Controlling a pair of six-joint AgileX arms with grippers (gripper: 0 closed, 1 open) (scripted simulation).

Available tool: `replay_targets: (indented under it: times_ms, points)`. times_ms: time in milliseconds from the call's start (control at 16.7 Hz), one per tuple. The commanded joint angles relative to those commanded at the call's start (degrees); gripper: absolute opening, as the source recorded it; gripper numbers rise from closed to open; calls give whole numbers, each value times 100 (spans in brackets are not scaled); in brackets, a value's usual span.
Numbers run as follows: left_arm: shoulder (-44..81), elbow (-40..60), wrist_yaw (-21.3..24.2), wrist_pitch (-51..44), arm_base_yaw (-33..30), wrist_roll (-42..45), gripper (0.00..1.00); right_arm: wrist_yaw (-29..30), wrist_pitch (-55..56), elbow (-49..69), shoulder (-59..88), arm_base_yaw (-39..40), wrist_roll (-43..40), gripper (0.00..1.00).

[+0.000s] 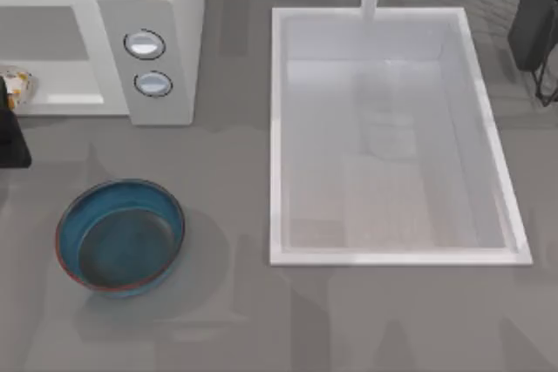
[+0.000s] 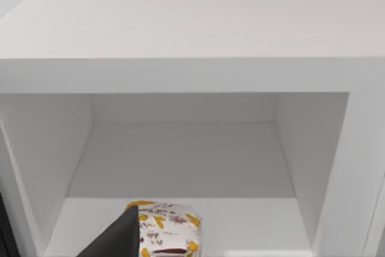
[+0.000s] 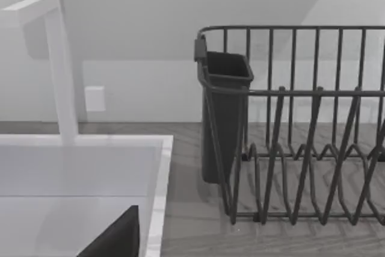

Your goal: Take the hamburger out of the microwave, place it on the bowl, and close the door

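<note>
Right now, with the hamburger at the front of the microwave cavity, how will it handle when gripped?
The hamburger is paper-wrapped and rounded, so it probably squashes and could slip. It looks small and light beside the microwave. The left gripper's finger sits right by it.

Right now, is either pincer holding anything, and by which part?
Cannot be told: the left pincer is at the hamburger inside the microwave, contact hidden.

Top view looks straight down on the table (image 1: pixel 235 320); left wrist view faces the microwave (image 2: pixel 192 34) cavity closely; right wrist view faces the sink (image 3: pixel 84 167) and rack (image 3: pixel 301 124).
</note>
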Motion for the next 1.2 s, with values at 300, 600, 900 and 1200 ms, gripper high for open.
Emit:
replay_targets:
  times_ms: [300,600,900,1200]
  points:
    - [2971,1010,280,1523,243,110,100,0,0,0,0,0,0,100]
    - [5773,1962,544,2960,473,214,100,0,0,0,0,0,0,100]
    - [7918,2691,746,4059,648,294,100,0,0,0,0,0,0,100]
    - [8916,3030,841,4571,730,331,100,0,0,0,0,0,0,100]
